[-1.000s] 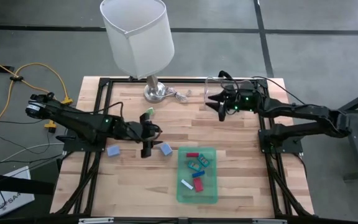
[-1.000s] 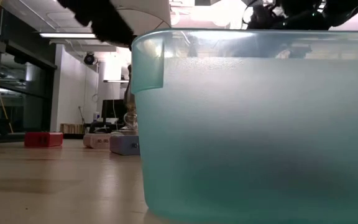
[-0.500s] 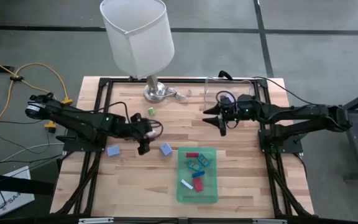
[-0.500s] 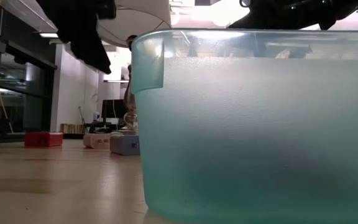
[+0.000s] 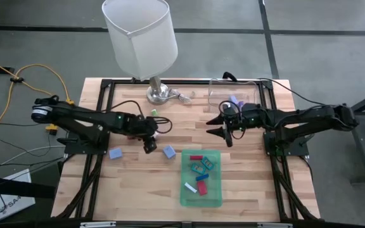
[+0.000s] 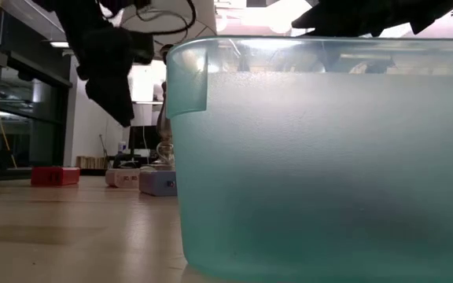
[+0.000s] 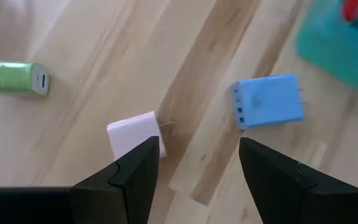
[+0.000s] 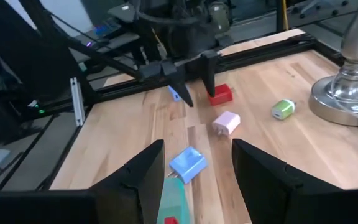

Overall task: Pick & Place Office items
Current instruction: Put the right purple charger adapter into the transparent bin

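On the wooden table (image 5: 132, 183), beside the green tray (image 5: 201, 197), a pink charger block (image 7: 133, 134) and a blue one (image 7: 269, 101) are lying loose while the left gripper (image 7: 194, 163) is hovering above them, fingers parted and empty, and the right gripper (image 8: 194, 163) is hanging open nearby.

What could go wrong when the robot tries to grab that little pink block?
The pink block sits right by one finger of the open left gripper, not midway between the two, so closing might just push it aside. Its metal prongs point into the gap, so it could twist when squeezed. The blue block lies close by and may get bumped.
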You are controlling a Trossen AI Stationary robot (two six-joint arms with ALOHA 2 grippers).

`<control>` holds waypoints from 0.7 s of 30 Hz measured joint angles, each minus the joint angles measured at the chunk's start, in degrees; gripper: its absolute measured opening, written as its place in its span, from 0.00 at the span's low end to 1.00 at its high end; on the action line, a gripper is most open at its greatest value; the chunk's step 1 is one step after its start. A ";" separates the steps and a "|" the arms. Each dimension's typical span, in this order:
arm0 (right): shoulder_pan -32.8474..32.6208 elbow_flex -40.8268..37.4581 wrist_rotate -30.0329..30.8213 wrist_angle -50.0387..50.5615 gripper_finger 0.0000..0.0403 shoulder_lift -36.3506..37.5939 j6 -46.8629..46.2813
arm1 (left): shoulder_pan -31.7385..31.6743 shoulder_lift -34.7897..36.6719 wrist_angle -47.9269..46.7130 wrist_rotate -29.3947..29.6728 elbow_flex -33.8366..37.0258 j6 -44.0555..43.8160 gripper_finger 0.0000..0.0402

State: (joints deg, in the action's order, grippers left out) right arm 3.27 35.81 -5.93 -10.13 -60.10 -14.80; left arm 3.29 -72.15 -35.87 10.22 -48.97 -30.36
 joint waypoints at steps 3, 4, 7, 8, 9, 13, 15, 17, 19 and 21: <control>-0.79 0.00 2.87 0.45 0.43 0.00 0.05 | -0.46 -1.92 0.98 -0.09 0.00 0.74 0.53; -1.01 0.00 3.41 0.59 0.43 0.00 0.05 | -0.39 -2.43 1.54 -0.88 0.00 2.32 0.53; -1.41 0.00 4.29 0.90 0.43 0.00 0.07 | 0.56 -3.59 5.38 -4.60 0.00 8.28 0.53; -1.45 0.00 4.33 0.90 0.43 0.00 0.06 | 1.06 -3.78 6.92 -5.52 0.00 10.56 0.53; -1.43 0.00 4.33 0.95 0.43 0.00 0.05 | 1.62 -3.91 8.48 -6.63 0.00 13.09 0.53; -1.42 0.00 4.35 1.11 0.43 0.00 0.05 | 4.02 -4.19 12.44 -7.95 -0.02 23.52 0.53; -1.40 0.00 4.41 1.30 0.43 0.00 0.06 | 4.80 -4.19 12.99 -7.93 -0.02 26.90 0.53; -1.40 0.00 4.52 1.42 0.43 0.00 0.05 | 5.20 -4.19 12.82 -7.87 -0.04 28.58 0.53; -1.40 0.00 4.52 1.55 0.43 0.00 0.05 | 4.97 -4.19 12.88 -7.96 -0.04 29.47 0.53; -1.40 0.00 4.52 1.61 0.43 0.00 0.05 | 4.59 -4.19 12.66 -8.15 -0.13 30.99 0.53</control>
State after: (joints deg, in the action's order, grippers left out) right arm 1.87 35.81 -1.41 -8.52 -60.10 -14.74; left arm 7.88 -76.34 -23.20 2.07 -49.10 0.63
